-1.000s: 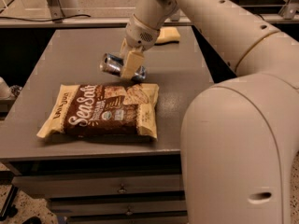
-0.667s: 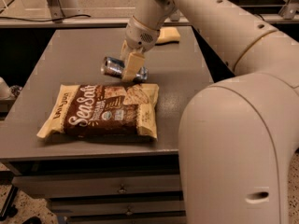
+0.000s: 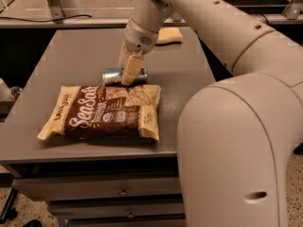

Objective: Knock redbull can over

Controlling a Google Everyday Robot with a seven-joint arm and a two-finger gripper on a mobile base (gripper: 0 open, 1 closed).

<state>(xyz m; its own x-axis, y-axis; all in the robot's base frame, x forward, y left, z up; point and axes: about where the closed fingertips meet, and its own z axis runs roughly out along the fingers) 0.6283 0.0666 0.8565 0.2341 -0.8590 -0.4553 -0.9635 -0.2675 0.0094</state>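
Note:
The redbull can [image 3: 113,76] lies on its side on the grey table [image 3: 80,51], just behind the brown snack bag [image 3: 105,111]. Its blue and silver side shows, with one end pointing left. My gripper [image 3: 129,73] reaches down from the arm above and sits over the can's right half, hiding that part. One cream finger [image 3: 130,69] shows in front of the can and touches or nearly touches it.
A tan object [image 3: 169,35] lies at the table's far right edge. The big arm body [image 3: 236,141] fills the right foreground. Drawers [image 3: 113,193] sit under the table's front edge. A rail and cable run behind the table.
The can has gone from tilted to lying flat on its side. My gripper has stayed over it with only a small shift.

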